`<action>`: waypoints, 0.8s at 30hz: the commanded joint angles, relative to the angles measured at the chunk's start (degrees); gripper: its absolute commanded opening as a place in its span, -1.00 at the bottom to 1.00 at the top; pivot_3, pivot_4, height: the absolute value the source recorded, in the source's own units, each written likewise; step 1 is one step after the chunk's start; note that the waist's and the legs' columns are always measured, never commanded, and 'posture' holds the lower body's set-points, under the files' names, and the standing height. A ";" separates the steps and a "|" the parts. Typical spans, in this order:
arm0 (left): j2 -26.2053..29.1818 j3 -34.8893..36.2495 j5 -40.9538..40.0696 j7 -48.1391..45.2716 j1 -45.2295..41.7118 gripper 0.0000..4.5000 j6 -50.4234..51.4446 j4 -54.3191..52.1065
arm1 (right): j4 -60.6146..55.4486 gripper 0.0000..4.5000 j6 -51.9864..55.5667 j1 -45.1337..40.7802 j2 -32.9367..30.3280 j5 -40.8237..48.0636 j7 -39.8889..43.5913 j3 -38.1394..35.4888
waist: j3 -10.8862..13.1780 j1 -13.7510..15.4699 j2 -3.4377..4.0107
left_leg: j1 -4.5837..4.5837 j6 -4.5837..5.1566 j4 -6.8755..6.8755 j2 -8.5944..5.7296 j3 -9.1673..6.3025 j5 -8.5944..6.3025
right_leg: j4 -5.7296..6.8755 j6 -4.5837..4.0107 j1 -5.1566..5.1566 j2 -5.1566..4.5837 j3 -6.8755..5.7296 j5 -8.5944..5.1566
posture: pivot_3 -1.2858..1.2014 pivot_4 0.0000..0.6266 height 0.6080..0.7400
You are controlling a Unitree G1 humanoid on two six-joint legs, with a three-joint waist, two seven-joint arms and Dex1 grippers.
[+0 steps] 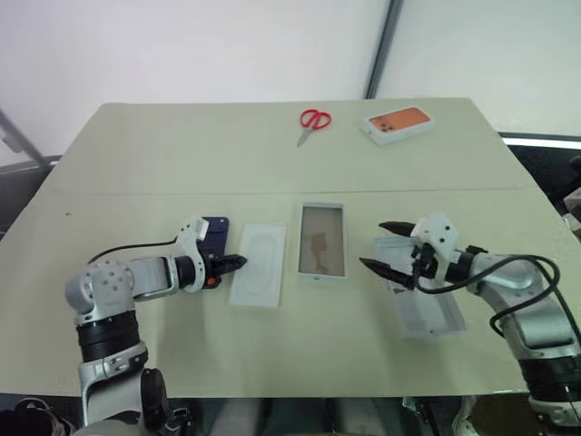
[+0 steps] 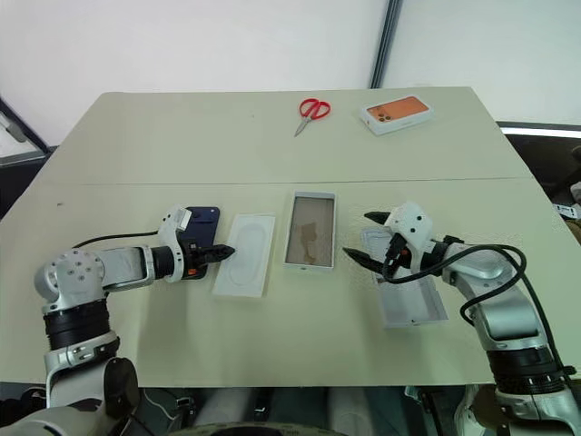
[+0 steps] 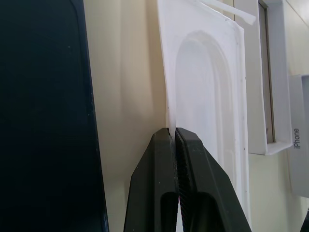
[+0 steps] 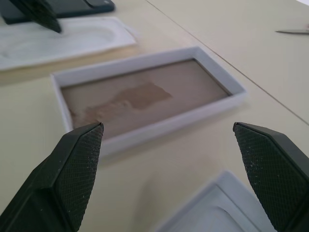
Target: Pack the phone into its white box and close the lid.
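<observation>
**Left gripper pinched on card edge; phone not yet in tray**

The slim dark navy-blue smartphone (image 2: 201, 221) lay flat on the pale beige table (image 1: 272, 173), towards its left side, partly hidden by the left wrist. It was outside the box. Just beside it, on the side toward the middle, lay a flat white moulded card with an oval outline (image 1: 258, 264). The left gripper (image 1: 234, 262) had its two black fingers (image 3: 164, 183) pressed together on the near-side edge of that card; the left wrist view showed the thin white edge caught between the tips, with the phone's dark face alongside.

The shallow white rectangular tray with a brownish-grey glossy floor (image 1: 322, 240) sat at the centre of the table, just beside the card and apart from it. It held nothing.

The right gripper (image 1: 388, 247) was over the table on the tray's right, fingers spread wide and clamped on nothing. Its wrist view looked across at the tray between the two textured fingertips (image 4: 79, 159). Under and beside that gripper lay the deeper white rectangular lid shell (image 1: 427, 311), open side up, pale grey inside.

At the far edge of the table lay a pair of red-handled scissors (image 1: 313, 123) and a white box with an orange top (image 1: 398, 124), well apart from the working area.
</observation>
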 commanded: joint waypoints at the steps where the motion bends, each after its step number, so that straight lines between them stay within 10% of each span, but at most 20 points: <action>1: 0.84 1.25 0.95 -0.18 -2.84 -0.97 -1.92 -1.38 | -4.91 1.00 1.78 -1.33 2.00 0.99 0.05 3.73 | 0.03 0.00 -0.04 | -0.02 -0.01 0.00 0.00 0.00 0.00 | 0.01 0.00 -0.03 0.00 0.00 0.00 | 0.03 -0.52 1.00; 16: 0.45 2.43 3.01 -0.50 -8.90 -0.97 -1.43 -0.01 | 1.86 1.00 -3.01 -5.12 4.50 -6.45 2.07 13.74 | 0.27 -0.09 -0.44 | -0.10 -0.14 0.01 -0.02 -0.05 0.03 | 0.07 0.01 -0.15 0.02 -0.01 0.01 | 0.03 -0.52 1.00; 19: -1.84 3.21 4.46 2.05 -9.17 -1.00 -2.04 -0.95 | 6.35 0.62 -5.58 -6.79 3.76 -10.57 3.76 17.26 | 0.28 -0.11 -0.45 | -0.10 -0.15 0.01 -0.02 -0.06 0.03 | 0.07 0.01 -0.14 0.03 -0.02 0.01 | 0.03 -0.52 1.00; 24: -2.65 3.06 5.56 2.53 -9.79 -1.00 -1.77 -1.66 | 8.62 -0.54 -7.06 -8.16 4.73 -11.83 4.31 17.91 | 0.29 -0.07 -0.47 | -0.10 -0.16 0.01 -0.02 -0.06 0.04 | 0.07 0.01 -0.15 0.03 -0.03 0.01 | 0.03 -0.52 1.00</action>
